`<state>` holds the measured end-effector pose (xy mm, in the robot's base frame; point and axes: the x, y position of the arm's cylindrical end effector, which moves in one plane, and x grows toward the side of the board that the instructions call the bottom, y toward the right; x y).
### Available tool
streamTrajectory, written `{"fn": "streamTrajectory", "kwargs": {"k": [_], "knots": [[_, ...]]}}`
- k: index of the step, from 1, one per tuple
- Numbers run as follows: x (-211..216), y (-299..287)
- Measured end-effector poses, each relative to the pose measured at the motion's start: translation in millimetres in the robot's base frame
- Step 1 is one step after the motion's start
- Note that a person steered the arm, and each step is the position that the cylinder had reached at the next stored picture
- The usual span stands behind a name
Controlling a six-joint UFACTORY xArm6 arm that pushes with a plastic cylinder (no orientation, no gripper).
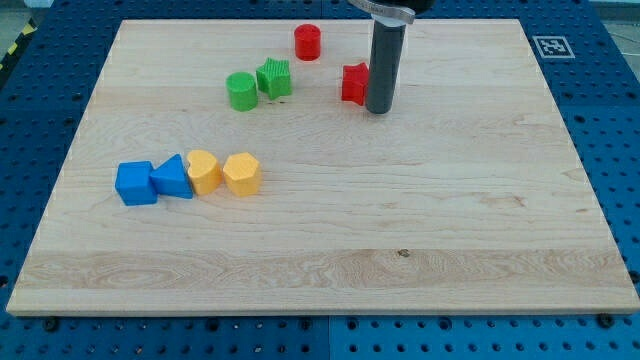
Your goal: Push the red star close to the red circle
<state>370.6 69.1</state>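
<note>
The red star (353, 83) lies on the wooden board near the view's top centre. The red circle (307, 42) stands up and to the left of it, a short gap apart. My tip (378, 108) rests on the board right beside the star's right side, touching or nearly touching it. The dark rod rises from there to the view's top edge.
A green circle (241, 90) and a green star (273, 78) sit together left of the red star. A blue cube (135, 183), a blue triangle (172, 177) and two yellow blocks (204, 171) (241, 173) form a row at the left. The board (400, 230) lies on a blue perforated table.
</note>
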Motion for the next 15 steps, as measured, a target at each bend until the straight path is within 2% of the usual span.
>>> {"fn": "streamTrajectory", "kwargs": {"k": [5,11,15], "knots": [[4.4,-18.4],[-36.1,-25.1],[-40.5,-30.2]]}}
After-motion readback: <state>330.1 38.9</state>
